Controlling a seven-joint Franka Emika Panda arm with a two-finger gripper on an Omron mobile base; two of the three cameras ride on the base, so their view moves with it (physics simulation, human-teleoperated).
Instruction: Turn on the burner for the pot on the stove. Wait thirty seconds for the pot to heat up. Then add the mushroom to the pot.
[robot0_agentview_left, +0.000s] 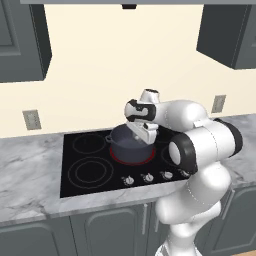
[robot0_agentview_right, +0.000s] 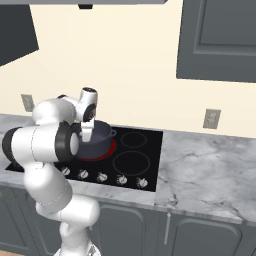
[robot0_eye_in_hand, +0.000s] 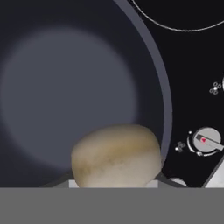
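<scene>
The grey marble counter (robot0_agentview_left: 30, 170) carries the stove (robot0_agentview_left: 75, 175), a black glass cooktop set into it, with a row of small silver knobs (robot0_agentview_left: 147, 177) along its front edge. In the middle of the stove, nearer the back edge than the knobs, sits the pot (robot0_agentview_left: 129, 145), dark blue-grey and open-topped, and a red glow shows around its base where the burner (robot0_agentview_left: 120, 159) is lit. In the hand view one knob (robot0_eye_in_hand: 206, 140) just beside the pot carries a red mark, which fits a burner switched on.

The arm reaches over from the front edge of the counter so that the gripper (robot0_agentview_left: 145, 134) hangs above the pot's open mouth. The hand view looks straight down into the pot's bare floor (robot0_eye_in_hand: 65, 96), and the mushroom (robot0_eye_in_hand: 116, 155), its tan cap rounded and mottled, sits at the bottom of that view between the finger tips. The jaws stand well apart and are clamped on the mushroom, which is held in the air over the inside of the pot, near its rim on the knob side and not touching the floor.

By my reading the burner step is done and the last step is in hand: adding the mushroom. The next move calls for parting the fingers while the mushroom is inside the rim line, perhaps after shifting a little toward the pot's centre so it cannot clip the wall, then lifting the hand clear without brushing the rim.
</scene>
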